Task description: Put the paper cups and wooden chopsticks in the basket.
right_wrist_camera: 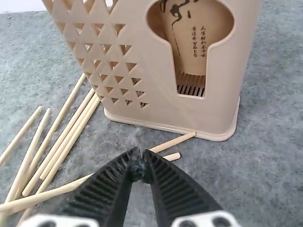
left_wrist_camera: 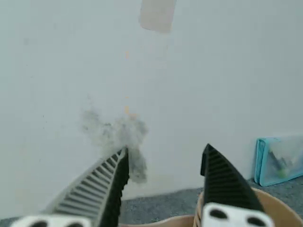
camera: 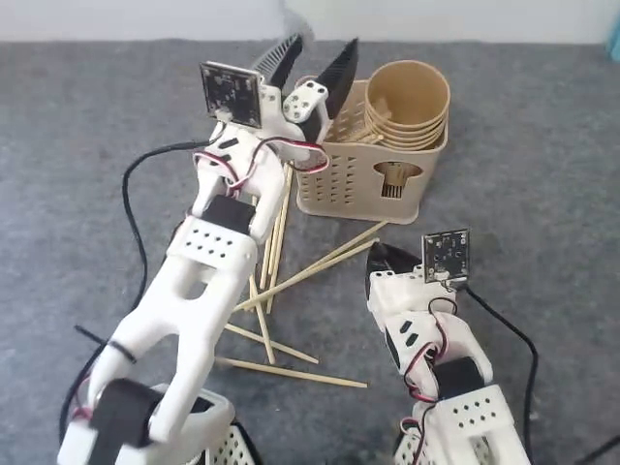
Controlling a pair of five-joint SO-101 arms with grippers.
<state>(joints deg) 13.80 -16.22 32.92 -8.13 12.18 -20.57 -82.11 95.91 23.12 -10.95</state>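
Hovering over the far left corner of the basket (camera: 373, 184), the left gripper (camera: 325, 48) holds its fingers spread wide with nothing between them. From its own wrist view, the left gripper (left_wrist_camera: 165, 149) points toward a pale wall (left_wrist_camera: 71, 71). A tan rim shows just below the fingers, and a teal box (left_wrist_camera: 279, 161) sits on the table off to the right.

The basket stands toward the far side of the grey table (camera: 542, 145). A nested stack of paper cups (camera: 412, 97) sits upright in its right part, rising above the rim. Through the keyhole cut-out in the basket (right_wrist_camera: 208, 109) wall, one of the paper cups (right_wrist_camera: 187, 42) can be seen. More sticks seem to lean in the basket's left part.

Most of the wooden chopsticks (camera: 300, 274) lie scattered on the table, near and left of the basket, and several run under the left arm.

The right gripper (camera: 380, 260) sits low, just near of the basket, beside the end of one long stick. Its fingers are pressed together at the tips, and I can see nothing caught in them. From the wrist, the right gripper (right_wrist_camera: 141, 156) hangs just over the ends of two of the wooden chopsticks (right_wrist_camera: 61, 142).
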